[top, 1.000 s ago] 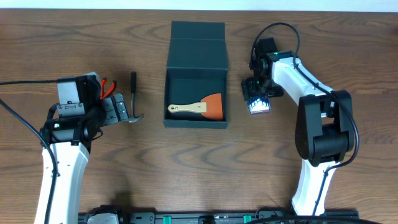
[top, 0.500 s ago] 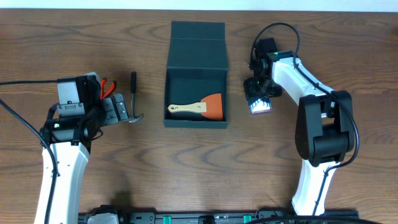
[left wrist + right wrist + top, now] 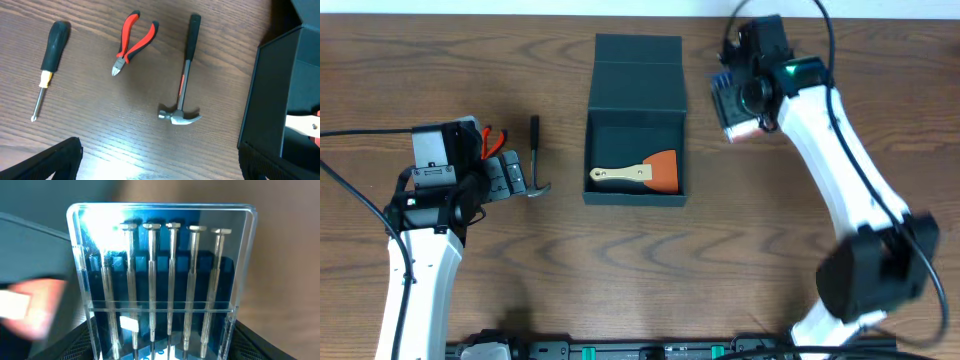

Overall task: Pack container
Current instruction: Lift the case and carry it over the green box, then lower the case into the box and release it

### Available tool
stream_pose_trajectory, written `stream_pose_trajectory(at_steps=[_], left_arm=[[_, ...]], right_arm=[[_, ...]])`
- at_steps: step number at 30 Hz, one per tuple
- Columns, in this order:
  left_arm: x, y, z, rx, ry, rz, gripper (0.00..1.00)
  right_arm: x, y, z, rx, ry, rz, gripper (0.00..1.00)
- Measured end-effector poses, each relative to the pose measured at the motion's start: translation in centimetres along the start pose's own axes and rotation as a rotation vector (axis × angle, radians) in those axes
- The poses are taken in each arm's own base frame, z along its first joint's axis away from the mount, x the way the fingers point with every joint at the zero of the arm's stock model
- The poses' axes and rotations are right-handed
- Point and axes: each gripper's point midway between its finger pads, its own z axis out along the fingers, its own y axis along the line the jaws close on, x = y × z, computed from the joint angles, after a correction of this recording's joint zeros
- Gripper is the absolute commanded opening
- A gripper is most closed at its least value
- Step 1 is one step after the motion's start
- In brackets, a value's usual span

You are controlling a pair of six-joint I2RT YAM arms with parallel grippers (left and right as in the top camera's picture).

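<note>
At far left, left gripper [image 3: 508,180] has fingers wide apart, nothing between. Beside it on table: black-handled screwdriver [image 3: 50,55], red pliers [image 3: 134,42], hammer [image 3: 184,75]. Centre: container [image 3: 638,65] open, lid folded back, orange-bladed scraper [image 3: 642,173] inside. Beside lid's right edge: right gripper [image 3: 738,100] clamped on clear case of small screwdrivers [image 3: 160,285].

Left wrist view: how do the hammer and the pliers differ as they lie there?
The hammer is longer than the pliers. The hammer has a black grip and bare metal head; the pliers have red and black handles. The hammer lies nearer the container than the pliers do. Both lie flat on the table, outside the container, working ends pointing roughly the same way.
</note>
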Motion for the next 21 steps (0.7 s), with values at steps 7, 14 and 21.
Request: stream_pose_trajectory(at_steps=[7, 14, 21], left_arm=[[0.0, 0.0, 0.0, 0.0, 0.0, 0.0, 0.98], [0.0, 0.0, 0.0, 0.0, 0.0, 0.0, 0.98], [0.0, 0.0, 0.0, 0.0, 0.0, 0.0, 0.98]], right_arm=[[-2.0, 10.0, -5.9, -0.173, -0.176, -0.493, 0.01], [1.0, 17.1, -4.9, -0.323, -0.154, -0.957, 0.01], [2.9, 18.4, -0.2, -0.378, -0.07, -1.148, 0.01]])
